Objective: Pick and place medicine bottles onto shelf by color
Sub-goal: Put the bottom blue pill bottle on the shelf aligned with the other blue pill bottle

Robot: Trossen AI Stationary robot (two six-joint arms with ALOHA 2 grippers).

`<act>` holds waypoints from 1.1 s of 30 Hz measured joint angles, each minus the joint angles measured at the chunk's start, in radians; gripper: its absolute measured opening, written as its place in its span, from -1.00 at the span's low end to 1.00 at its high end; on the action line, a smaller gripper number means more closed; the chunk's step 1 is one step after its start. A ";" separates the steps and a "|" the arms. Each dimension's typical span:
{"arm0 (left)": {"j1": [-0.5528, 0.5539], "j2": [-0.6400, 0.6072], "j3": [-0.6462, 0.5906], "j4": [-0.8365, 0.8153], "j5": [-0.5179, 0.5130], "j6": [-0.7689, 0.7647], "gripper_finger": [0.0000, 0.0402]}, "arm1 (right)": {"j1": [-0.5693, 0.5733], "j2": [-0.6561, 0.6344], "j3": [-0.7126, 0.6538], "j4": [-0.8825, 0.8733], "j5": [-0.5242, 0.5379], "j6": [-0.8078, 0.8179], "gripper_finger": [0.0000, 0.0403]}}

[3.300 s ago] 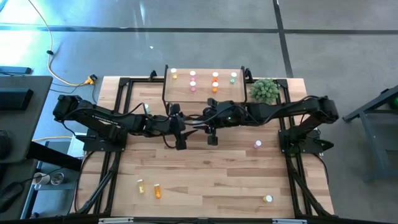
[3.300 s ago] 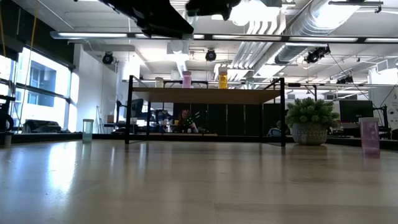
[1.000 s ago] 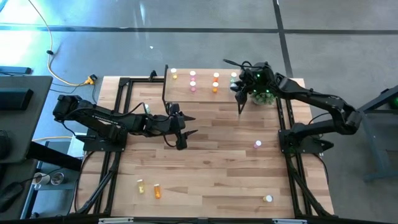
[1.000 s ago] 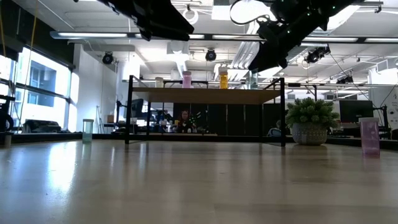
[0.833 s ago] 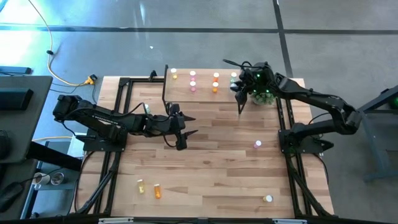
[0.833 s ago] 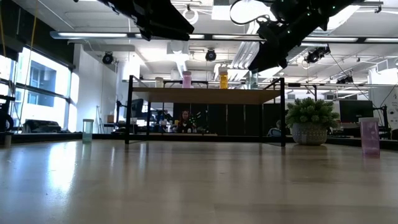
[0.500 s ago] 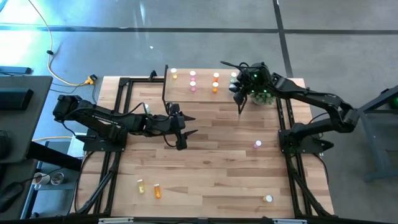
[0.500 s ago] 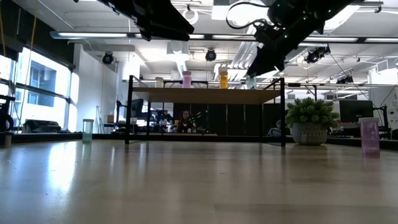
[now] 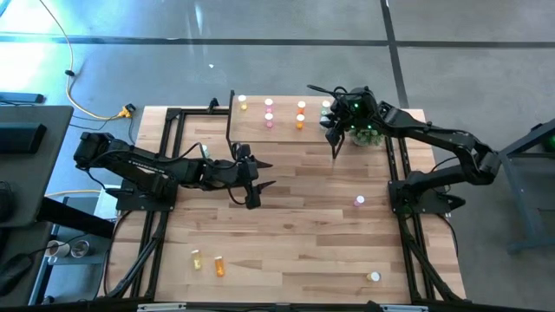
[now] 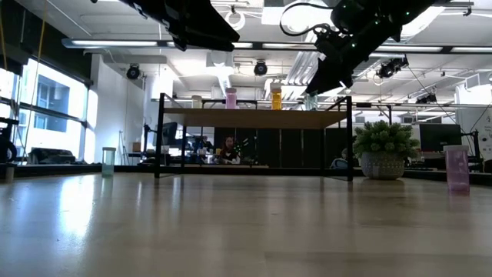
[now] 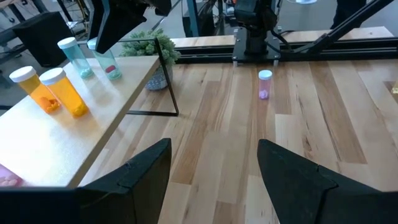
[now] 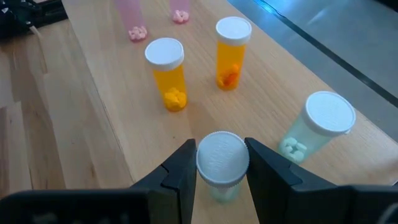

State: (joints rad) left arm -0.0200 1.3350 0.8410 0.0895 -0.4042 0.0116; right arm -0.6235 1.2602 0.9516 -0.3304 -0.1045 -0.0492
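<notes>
Green bottle (image 12: 222, 167) clamped in right gripper (image 12: 219, 163) over shelf (image 9: 282, 128), 12 o'clock; left gripper (image 11: 214, 171) wide, empty. Two orange bottles (image 12: 168, 73), another green bottle (image 12: 318, 129) on shelf.

An open-plan lab or office workspace is showing beyond the surface (image 10: 246, 223): exposed ceiling ducts (image 10: 338, 31) are running overhead, a monitor (image 10: 434, 137) is standing behind, and large windows (image 10: 42, 108) are letting daylight in.

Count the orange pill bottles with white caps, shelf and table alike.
3. The rear orange bottle and the front orange bottle stand on the low light-wood shelf. The third orange bottle is on the wooden tabletop, front left, beside a yellow bottle. None seems hidden.
</notes>
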 joint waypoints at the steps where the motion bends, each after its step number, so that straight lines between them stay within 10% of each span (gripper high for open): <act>1: 0.000 0.000 0.000 0.000 0.000 0.000 0.14 | 0.000 0.000 0.000 -0.001 0.000 0.000 -0.46; 33: 0.000 0.000 0.000 -0.011 -0.001 0.000 0.14 | 0.002 0.002 -0.005 -0.009 0.053 0.017 -0.26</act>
State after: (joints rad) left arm -0.0200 1.3350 0.8410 0.0788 -0.4053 0.0120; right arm -0.6212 1.2625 0.9468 -0.3391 -0.0517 -0.0320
